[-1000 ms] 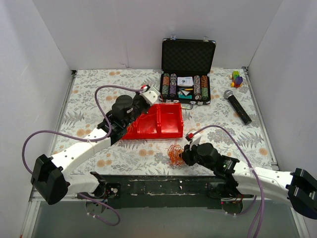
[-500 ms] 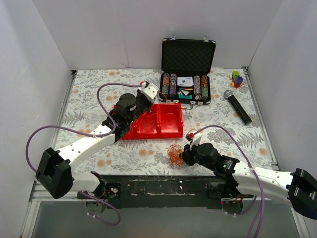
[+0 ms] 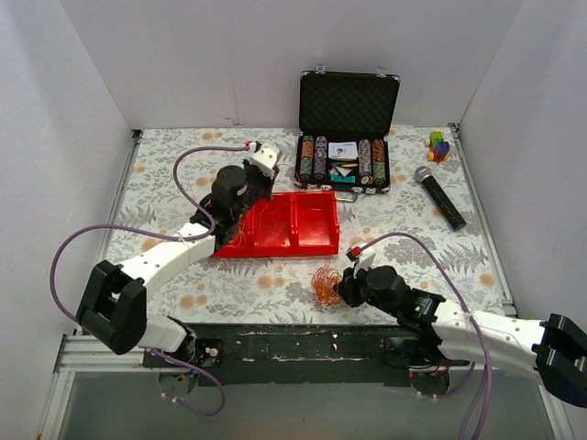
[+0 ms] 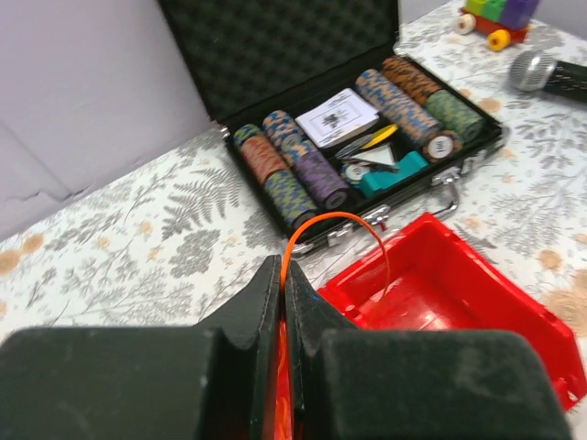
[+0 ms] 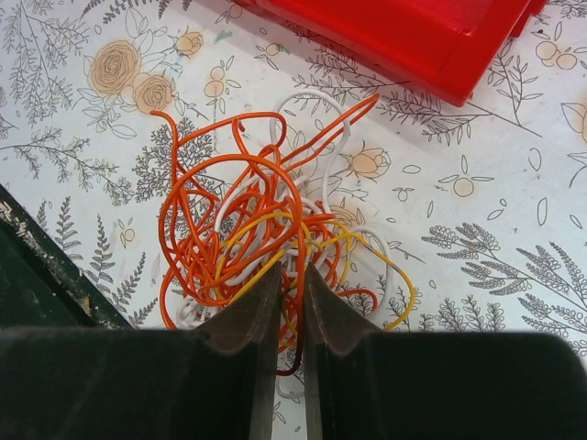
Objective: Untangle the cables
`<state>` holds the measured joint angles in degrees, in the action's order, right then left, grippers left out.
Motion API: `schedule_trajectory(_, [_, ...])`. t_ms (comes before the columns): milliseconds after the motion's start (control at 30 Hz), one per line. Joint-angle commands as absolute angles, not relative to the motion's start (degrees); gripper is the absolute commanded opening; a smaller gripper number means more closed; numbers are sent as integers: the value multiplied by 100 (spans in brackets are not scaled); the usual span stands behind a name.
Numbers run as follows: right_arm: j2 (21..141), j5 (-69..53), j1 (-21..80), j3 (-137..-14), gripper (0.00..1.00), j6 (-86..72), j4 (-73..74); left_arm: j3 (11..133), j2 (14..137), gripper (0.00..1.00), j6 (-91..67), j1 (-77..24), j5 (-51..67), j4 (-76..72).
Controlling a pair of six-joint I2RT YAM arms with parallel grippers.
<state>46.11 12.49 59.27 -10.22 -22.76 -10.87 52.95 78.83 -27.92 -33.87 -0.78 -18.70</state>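
The cables (image 3: 323,282) lie as a clump of orange, yellow and white loops (image 5: 266,220) on the floral table in front of the red bin. My right gripper (image 3: 344,286) sits at the clump's right edge, jaws (image 5: 292,270) shut on orange and yellow strands that run between them. My left gripper (image 3: 257,188) hovers over the left end of the red bin (image 3: 307,225). It is shut (image 4: 282,266) on a single orange cable (image 4: 335,216), which arches out of the fingertips and down into the bin. A few orange strands (image 3: 240,231) show in the bin's left compartment.
An open black case of poker chips (image 3: 344,160) stands behind the bin. A microphone (image 3: 440,197) and a small coloured toy (image 3: 439,145) lie at the back right. White walls close in the table on three sides.
My left gripper has come down a little and turned above the bin's left end, still shut on the orange cable. The right arm and the clump have stayed put.
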Motion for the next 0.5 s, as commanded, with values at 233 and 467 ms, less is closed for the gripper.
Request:
schedule_trajectory(233, [4562, 1380, 5933, -949, 20, -2347, -1169, 4562, 7638, 0, -2602, -3015, 377, -1908])
schedule_trajectory(467, [4474, 1415, 5933, -905, 21, -2373, -1151, 4289, 7769, 0, -1934, -3146, 168, -1881])
